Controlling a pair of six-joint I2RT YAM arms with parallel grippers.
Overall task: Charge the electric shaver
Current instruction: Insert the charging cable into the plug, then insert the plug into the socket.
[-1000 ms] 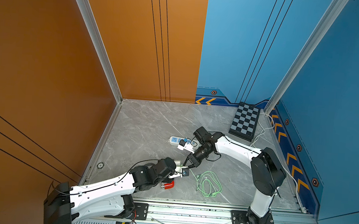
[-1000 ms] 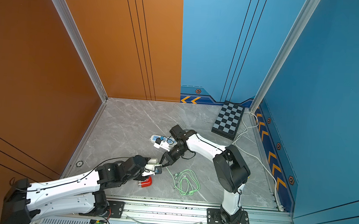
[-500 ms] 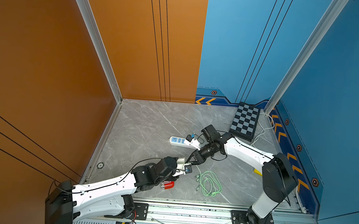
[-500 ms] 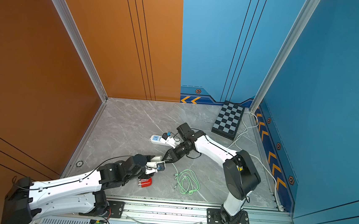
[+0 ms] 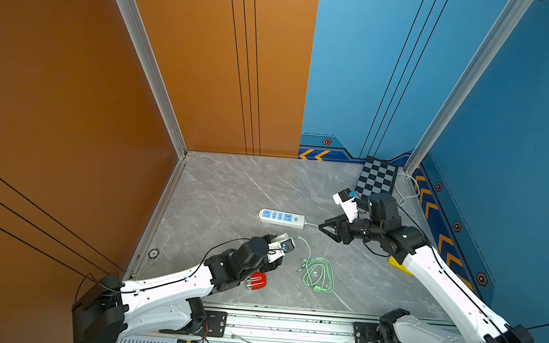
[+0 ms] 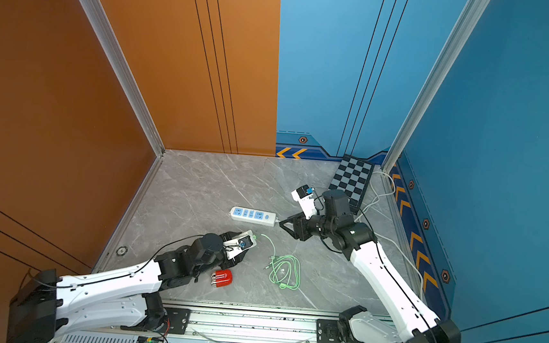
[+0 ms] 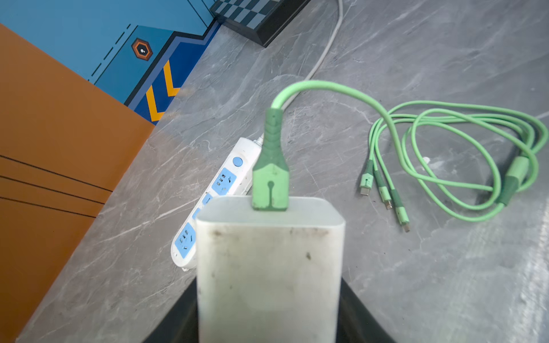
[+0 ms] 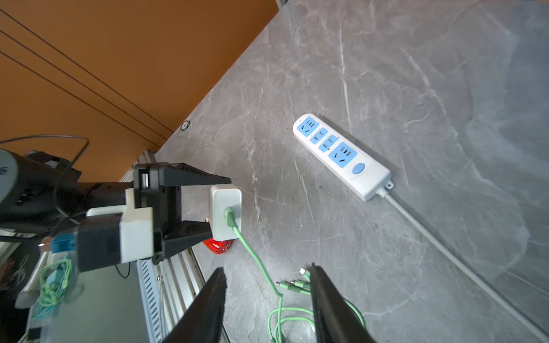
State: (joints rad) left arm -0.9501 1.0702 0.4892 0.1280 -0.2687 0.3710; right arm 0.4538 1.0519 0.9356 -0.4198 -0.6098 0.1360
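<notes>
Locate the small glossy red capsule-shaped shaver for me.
In both top views the glossy red shaver lies on the grey marble tabletop near the front rail, tucked beside the left arm, with the coiled green cable to its right.

i can't make out any words, brand names or numbers on anything in here. the only signs are orange chevrons (image 5: 314,154) and a hexagon emblem (image 5: 326,142) printed on the blue wall band (image 5: 336,156), plus a small keyhole-shaped mark on the green plug (image 7: 270,185) in the white charger (image 7: 267,267).
</notes>
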